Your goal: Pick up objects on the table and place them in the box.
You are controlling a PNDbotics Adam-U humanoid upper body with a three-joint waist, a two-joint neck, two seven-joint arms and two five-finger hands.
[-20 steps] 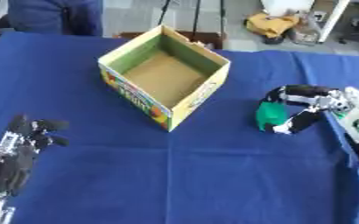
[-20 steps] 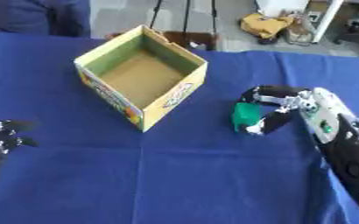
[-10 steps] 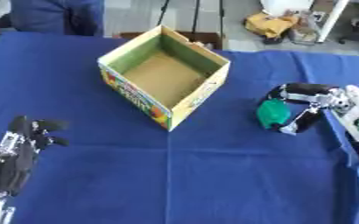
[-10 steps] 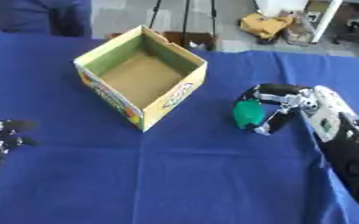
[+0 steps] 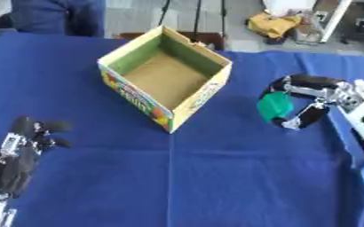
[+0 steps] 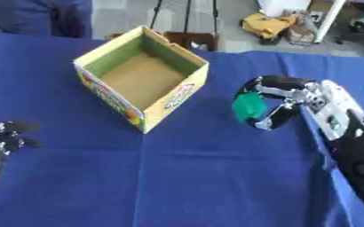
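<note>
The green object (image 5: 274, 106), cube-shaped and otherwise hard to make out, sits to the right of the open cardboard box (image 5: 166, 79), well apart from it, over the blue tablecloth (image 5: 193, 177). The right hand (image 6: 282, 102) has its fingers and thumb curled round the object from above and below, holding it. Compared with a second ago, the hand and the green thing have shifted only slightly, drawing a little nearer the box's right wall while the grip has tightened into a closed ring; whether the object has left the cloth I cannot tell. The box itself has not moved and looks empty inside, its brown floor bare. That suggests the pick is secured or nearly so, and the carry toward the box is what remains: up, leftward over the near-right rim, then release. The left hand (image 5: 26, 148) rests idle far left of the box, near the lower corner, fingers relaxed and holding nothing, unchanged.
</note>
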